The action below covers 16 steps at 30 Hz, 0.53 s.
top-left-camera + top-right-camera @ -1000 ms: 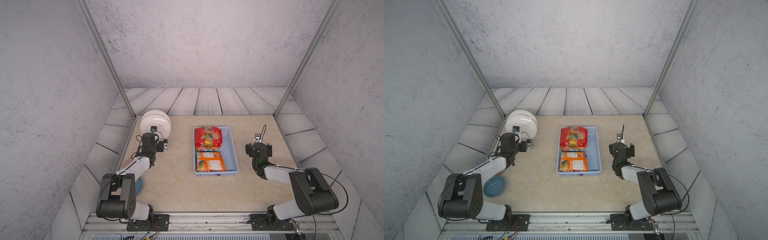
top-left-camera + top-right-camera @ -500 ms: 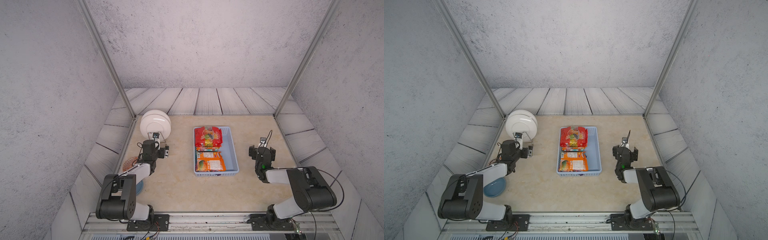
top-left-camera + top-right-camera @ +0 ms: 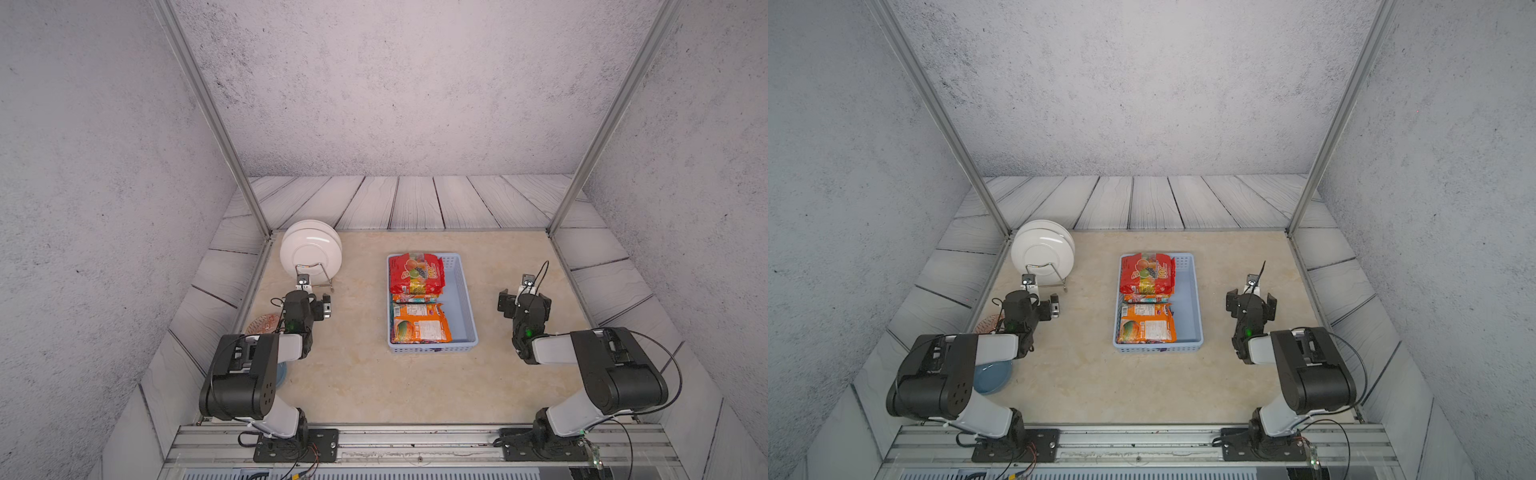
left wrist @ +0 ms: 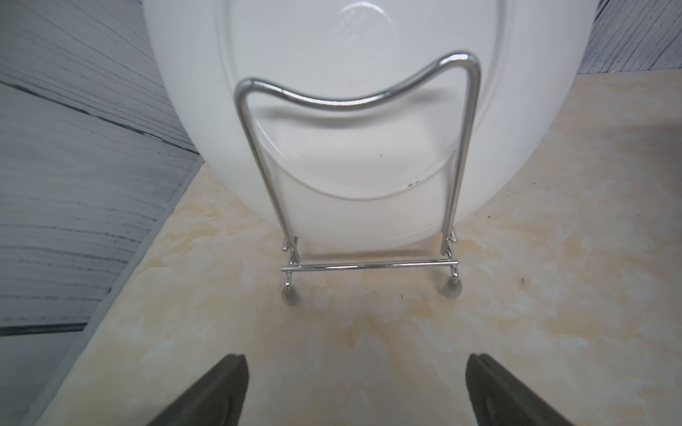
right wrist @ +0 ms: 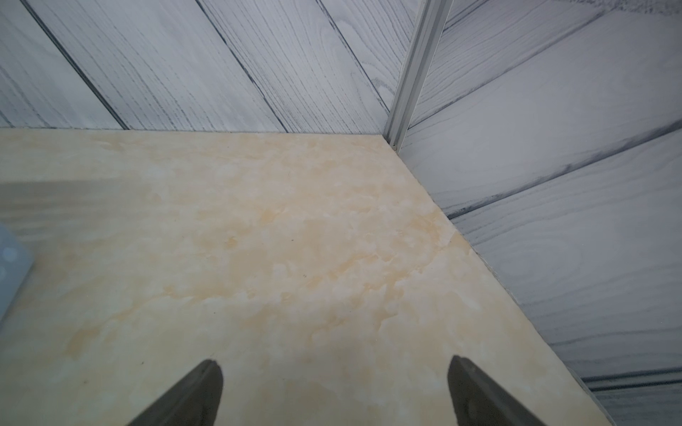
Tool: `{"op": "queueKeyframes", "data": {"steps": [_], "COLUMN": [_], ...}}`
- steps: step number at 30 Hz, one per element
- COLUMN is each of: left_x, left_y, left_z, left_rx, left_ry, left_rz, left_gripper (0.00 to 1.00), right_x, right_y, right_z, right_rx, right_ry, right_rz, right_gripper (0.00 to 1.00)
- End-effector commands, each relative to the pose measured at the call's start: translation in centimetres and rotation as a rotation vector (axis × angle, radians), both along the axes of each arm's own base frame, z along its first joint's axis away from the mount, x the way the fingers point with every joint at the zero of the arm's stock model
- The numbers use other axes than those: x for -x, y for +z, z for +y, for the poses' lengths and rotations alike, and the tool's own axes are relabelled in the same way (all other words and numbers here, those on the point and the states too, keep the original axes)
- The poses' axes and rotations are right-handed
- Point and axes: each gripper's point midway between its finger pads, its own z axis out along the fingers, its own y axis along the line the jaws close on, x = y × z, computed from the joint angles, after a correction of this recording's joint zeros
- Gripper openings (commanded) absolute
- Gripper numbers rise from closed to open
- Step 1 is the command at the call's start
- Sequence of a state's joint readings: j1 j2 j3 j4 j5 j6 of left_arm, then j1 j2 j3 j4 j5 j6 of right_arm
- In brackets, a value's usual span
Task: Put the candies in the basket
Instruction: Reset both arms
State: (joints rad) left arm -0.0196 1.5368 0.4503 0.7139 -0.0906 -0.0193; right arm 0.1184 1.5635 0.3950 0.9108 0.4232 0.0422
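White plates (image 4: pixel 332 44), perhaps two, in wire rack (image 4: pixel 369 266) before left claw (image 4: pixel 356 359)

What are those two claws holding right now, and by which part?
Nothing. The left gripper and right gripper both stand open with nothing between their jaws; the candy bags lie in the pale blue basket.

Pale blue basket (image 3: pixel 459 291), red and orange candies (image 3: pixel 417 272), white plates (image 3: pixel 311 247)

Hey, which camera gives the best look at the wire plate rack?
The left wrist view: the wire rack fills the frame, its loop, crossbar and feet sharp, a white plate standing in it. In both top views the rack is small and thin. The right wrist view misses it.
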Motion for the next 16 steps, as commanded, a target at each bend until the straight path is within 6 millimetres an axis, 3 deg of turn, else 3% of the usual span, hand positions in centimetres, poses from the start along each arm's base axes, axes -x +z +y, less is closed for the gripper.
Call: {"op": "queueKeyframes", "data": {"steps": [1, 16], "left_x": [-0.71, -0.53], "left_y": [1.6, 1.78], "left_z": [0.68, 0.55], "left_rx": [0.007, 0.003], "left_ry": [0.038, 0.028], "left_rz": [-0.055, -0.07], "left_gripper": [0.98, 0.98], "right_x": [-0.12, -0.16], "right_y": [-0.1, -0.05], "right_z": [-0.03, -0.02], "right_rx": [-0.007, -0.008], "right_ry": [0.002, 0.002], "right_rz": [-0.012, -0.019], "right_gripper": [0.99, 0.99]}}
